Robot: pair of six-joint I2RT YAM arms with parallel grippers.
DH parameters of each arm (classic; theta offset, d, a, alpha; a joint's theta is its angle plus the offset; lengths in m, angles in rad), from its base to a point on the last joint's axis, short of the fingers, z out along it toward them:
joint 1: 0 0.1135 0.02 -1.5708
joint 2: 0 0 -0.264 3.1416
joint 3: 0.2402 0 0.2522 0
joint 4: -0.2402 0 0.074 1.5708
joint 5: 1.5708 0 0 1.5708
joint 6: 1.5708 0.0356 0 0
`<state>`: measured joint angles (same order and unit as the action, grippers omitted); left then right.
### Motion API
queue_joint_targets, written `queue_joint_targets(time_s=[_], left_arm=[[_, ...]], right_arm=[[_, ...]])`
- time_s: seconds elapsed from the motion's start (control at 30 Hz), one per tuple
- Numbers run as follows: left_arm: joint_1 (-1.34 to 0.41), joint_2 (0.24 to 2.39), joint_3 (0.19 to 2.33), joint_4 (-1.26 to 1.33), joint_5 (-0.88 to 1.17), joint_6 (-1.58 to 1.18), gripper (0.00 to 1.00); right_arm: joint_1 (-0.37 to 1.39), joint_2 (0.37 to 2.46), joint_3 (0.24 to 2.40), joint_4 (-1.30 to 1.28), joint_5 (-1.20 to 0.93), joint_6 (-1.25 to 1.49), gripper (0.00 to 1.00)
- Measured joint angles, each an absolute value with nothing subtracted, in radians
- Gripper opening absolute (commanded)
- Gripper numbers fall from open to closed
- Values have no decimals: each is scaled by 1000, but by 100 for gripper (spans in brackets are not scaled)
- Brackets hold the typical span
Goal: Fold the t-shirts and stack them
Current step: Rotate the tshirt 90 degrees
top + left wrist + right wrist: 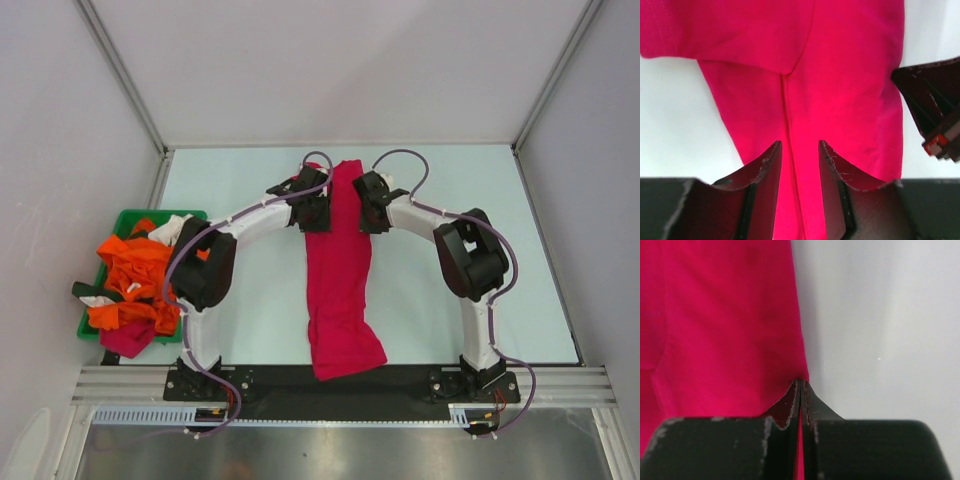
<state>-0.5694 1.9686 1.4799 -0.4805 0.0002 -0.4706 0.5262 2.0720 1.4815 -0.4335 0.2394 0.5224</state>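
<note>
A crimson-pink t-shirt, folded into a long narrow strip, lies down the middle of the table from the far side to the near edge. My left gripper is over its left edge near the far end. In the left wrist view the left gripper has its jaws apart, with the shirt and a seam under the gap. My right gripper is shut on the shirt's right edge, a sliver of pink cloth showing between the fingers. Orange t-shirts are heaped at the left.
A green tray at the table's left edge holds the orange heap, along with some white, dark and pink cloth. The right gripper's black body shows at the right of the left wrist view. Metal frame posts stand at the far corners.
</note>
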Motion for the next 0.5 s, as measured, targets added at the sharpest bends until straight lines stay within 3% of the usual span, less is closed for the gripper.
queue_joint_targets(time_s=[0.5], left_arm=[[-566,2094,1558,-491,12,-473,41]], right_arm=[[570,2037,1485,-388,275,525,4]])
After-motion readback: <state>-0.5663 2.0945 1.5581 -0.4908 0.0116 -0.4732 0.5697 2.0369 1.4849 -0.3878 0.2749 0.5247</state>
